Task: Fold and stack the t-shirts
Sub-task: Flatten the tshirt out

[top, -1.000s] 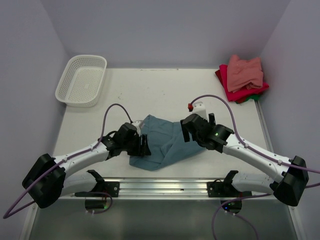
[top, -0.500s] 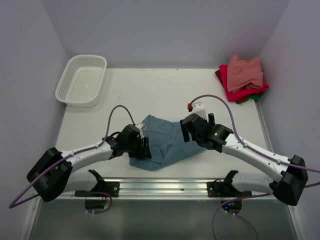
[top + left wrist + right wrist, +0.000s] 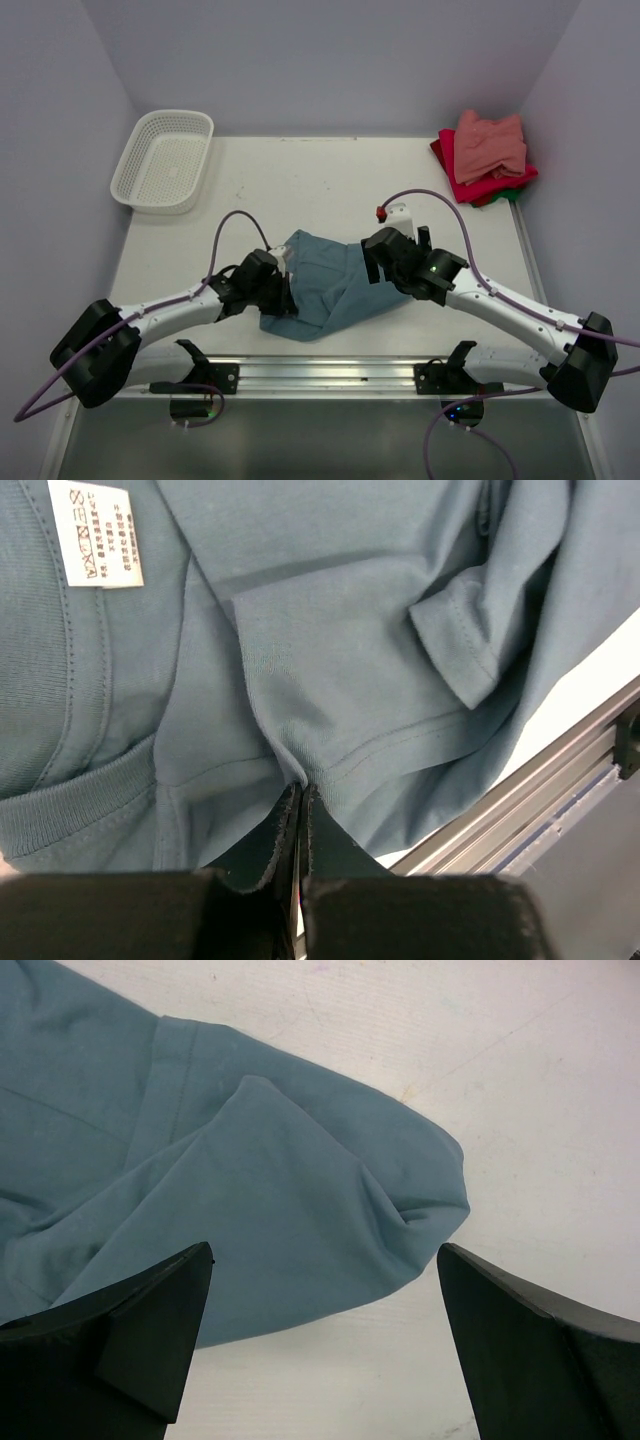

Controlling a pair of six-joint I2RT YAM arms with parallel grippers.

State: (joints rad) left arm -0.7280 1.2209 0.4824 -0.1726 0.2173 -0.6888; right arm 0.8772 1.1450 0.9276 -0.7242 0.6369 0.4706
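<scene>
The white counter [image 3: 320, 170] carries everything. The biggest thing on it is the teal-blue shirt [image 3: 330, 280], which lies crumpled and partly doubled over near the middle of the near edge, between the two arms, with its near hem close to the metal rail [image 3: 325, 372] along that edge.

A white mesh basket [image 3: 163, 160] sits in the far left corner. In the far right corner is a stack of folded shirts: a pink shirt [image 3: 490, 143] on top, a red shirt [image 3: 455, 180] under it, and a sliver of a green shirt [image 3: 510, 195] showing at the bottom.

The left gripper [image 3: 302, 800] is at the left side of the teal-blue shirt, its jaws pressed together on a pinched fold of the cloth. The right gripper [image 3: 325, 1250] is over the right side of the teal-blue shirt, its jaws spread wide with a rounded fold of cloth lying between them, gripping nothing.

A small white care label [image 3: 96, 532] shows inside the collar.
</scene>
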